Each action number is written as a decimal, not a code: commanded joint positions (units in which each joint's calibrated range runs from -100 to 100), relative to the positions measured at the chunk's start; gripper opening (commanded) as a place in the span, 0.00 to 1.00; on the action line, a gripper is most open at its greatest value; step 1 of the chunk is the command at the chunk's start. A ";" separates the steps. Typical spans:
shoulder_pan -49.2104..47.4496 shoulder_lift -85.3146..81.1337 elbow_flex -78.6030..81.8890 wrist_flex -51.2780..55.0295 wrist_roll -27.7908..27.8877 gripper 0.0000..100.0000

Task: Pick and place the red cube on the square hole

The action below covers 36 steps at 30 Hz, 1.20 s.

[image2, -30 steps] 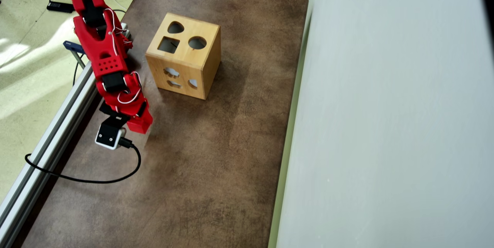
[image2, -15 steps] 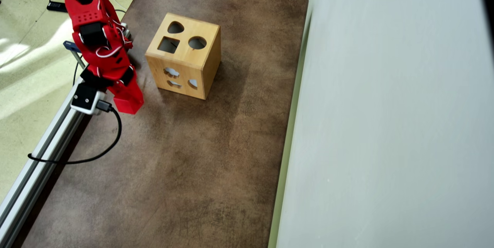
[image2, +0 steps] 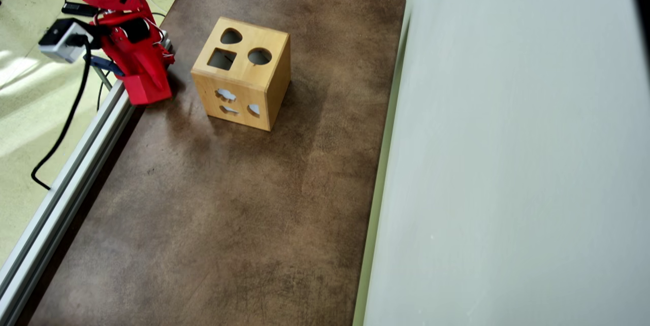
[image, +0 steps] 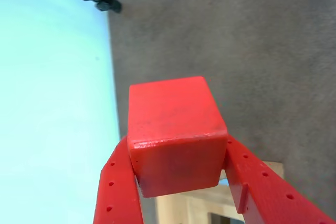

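Note:
The red cube [image: 176, 135] fills the middle of the wrist view, clamped between my two red fingers [image: 118, 187]. My gripper [image: 177, 144] is shut on it, lifted above the brown table. Seen from overhead, the gripper [image2: 147, 87] and cube [image2: 148, 95] hang over the table's left edge, left of the wooden box [image2: 241, 74]. The square hole [image2: 222, 59] lies on the box's top face, beside a round cutout and a teardrop one. A strip of light wood [image: 273, 170] from the box shows under the cube in the wrist view.
An aluminium rail [image2: 76, 163] runs along the table's left edge, with a black cable [image2: 61, 128] hanging over it. A pale wall [image2: 508, 163] borders the table on the right. The box's front face has several smaller cutouts.
In the overhead view the arm has swung back toward the top left, carrying the cube from the table's left-middle part up to the edge beside the box.

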 commanded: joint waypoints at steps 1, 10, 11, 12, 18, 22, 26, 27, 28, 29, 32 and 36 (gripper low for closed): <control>-3.48 -6.41 -1.90 0.14 -1.61 0.01; -13.73 -12.87 -1.90 7.29 -4.79 0.01; -14.92 -13.38 -1.90 7.77 -5.13 0.01; -16.18 -13.72 -1.90 8.10 -5.42 0.01; -22.20 -14.48 -1.90 8.50 -7.33 0.01; -26.21 -14.06 -1.09 8.50 -8.60 0.01; -30.37 -13.63 -1.00 9.70 -10.40 0.01; -31.34 -13.63 -1.00 10.27 -10.99 0.01; -32.16 -13.63 -1.00 10.83 -11.53 0.01; -32.97 -13.63 -1.00 11.39 -12.11 0.01; -34.68 -13.55 -0.92 12.44 -13.58 0.01; -35.28 -13.46 -0.92 12.52 -15.24 0.01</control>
